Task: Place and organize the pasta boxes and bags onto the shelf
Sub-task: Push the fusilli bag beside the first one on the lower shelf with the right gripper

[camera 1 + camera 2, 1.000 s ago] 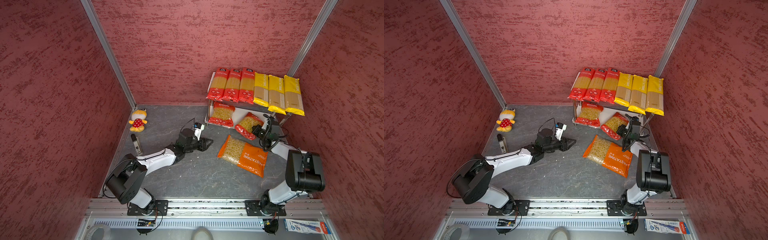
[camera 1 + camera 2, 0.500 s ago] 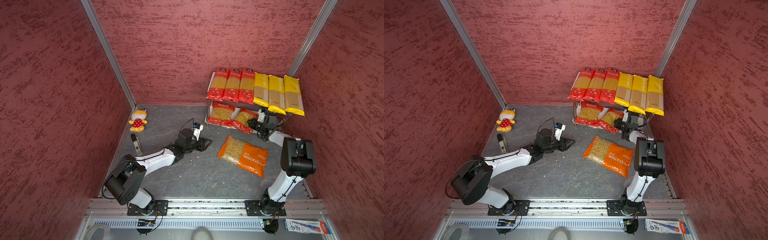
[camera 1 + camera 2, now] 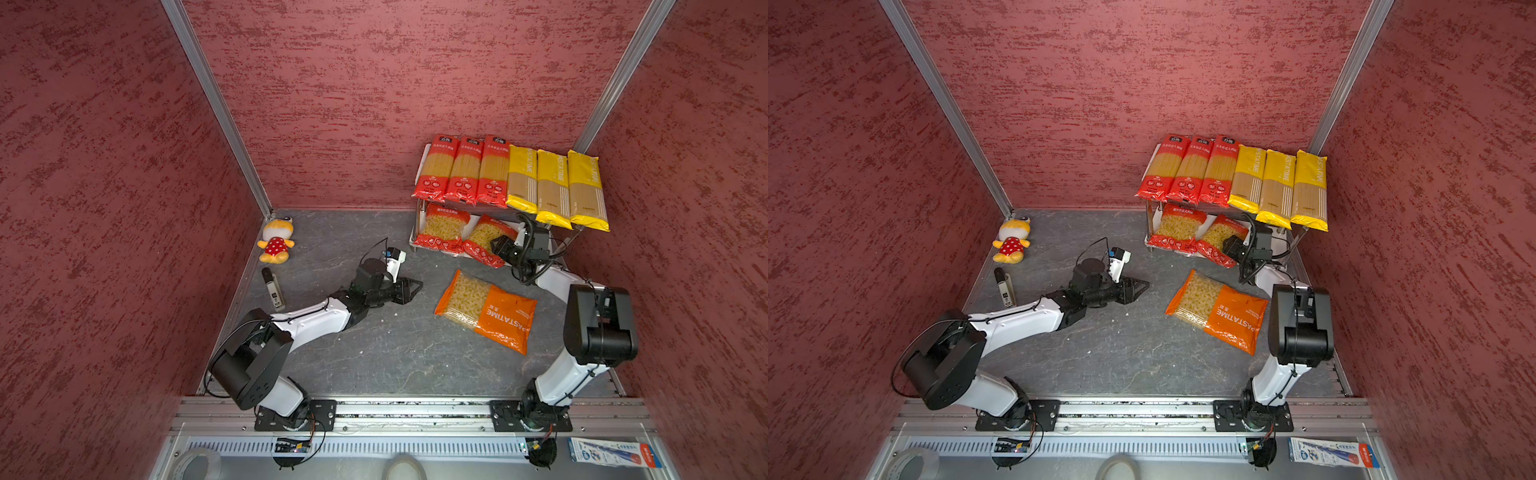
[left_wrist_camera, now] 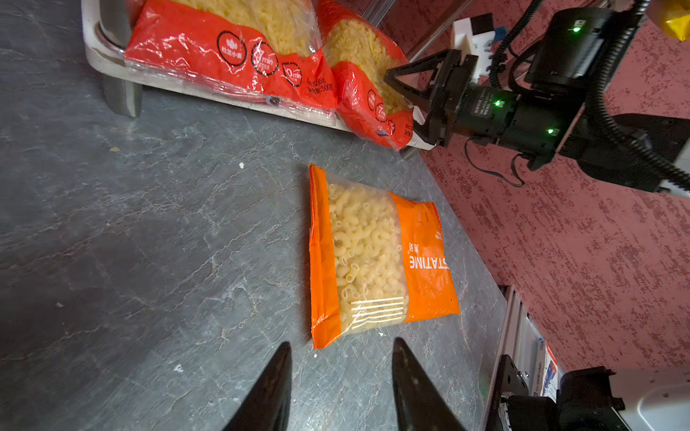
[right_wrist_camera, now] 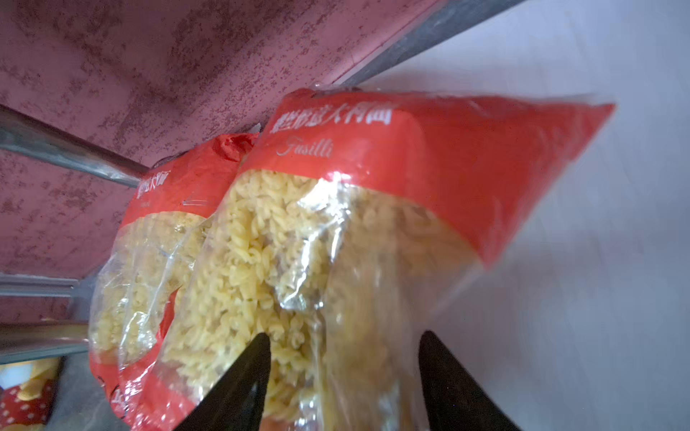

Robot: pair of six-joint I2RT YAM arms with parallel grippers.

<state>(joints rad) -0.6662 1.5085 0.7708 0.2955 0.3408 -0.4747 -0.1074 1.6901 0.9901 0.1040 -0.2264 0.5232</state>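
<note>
The shelf point(image 3: 416, 243) point(image 3: 1149, 242) stands at the back right. Its top board carries three red spaghetti bags point(image 3: 461, 170) and three yellow PASTATIME bags point(image 3: 555, 187). Two short red fusilli bags lie on the lower board, one point(image 3: 442, 228) point(image 4: 231, 48) flat and the other point(image 3: 482, 241) point(image 5: 336, 224) tilted beside it, overhanging the front edge. My right gripper point(image 3: 496, 245) point(image 5: 344, 336) point(image 4: 401, 100) is open, its fingers on either side of the tilted bag's end. An orange bag point(image 3: 486, 311) point(image 4: 373, 253) lies on the floor. My left gripper point(image 3: 415, 286) point(image 4: 341, 343) is open and empty, just short of it.
A yellow plush toy point(image 3: 274, 241) in a red dotted dress and a dark pen-like stick point(image 3: 273, 289) lie at the left wall. A blue-white flat pack point(image 3: 613, 453) rests on the front rail. The red back wall stands close behind the shelf.
My right gripper carried the second fusilli bag onto the lower board beside the first, then opened its jaws. The left arm has barely moved.
</note>
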